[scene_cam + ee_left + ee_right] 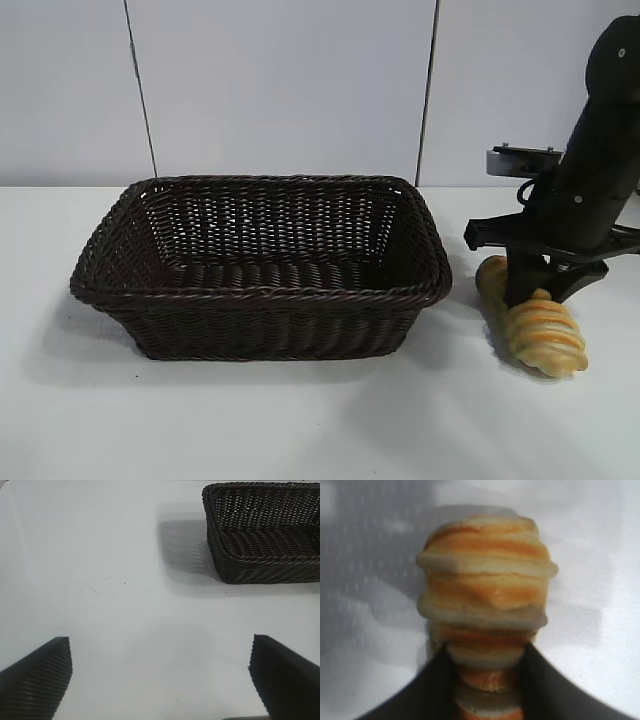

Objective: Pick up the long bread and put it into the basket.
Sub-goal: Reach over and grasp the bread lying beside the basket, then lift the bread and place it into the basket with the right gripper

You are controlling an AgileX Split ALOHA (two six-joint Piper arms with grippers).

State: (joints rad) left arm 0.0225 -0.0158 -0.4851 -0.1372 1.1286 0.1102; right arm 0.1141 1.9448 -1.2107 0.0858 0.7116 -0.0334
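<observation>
A plain white surface [300, 420] carries two things. The basket [260, 295] stands on it near the middle. The bread [535, 325] lies just beside the basket, apart from its rim.

Ext view: right arm [590, 170] cut off at right/top edge, its gripper [527, 290] hides mid long bread [545, 335]. Left wrist: basket [265, 570] clipped at right edge.
</observation>
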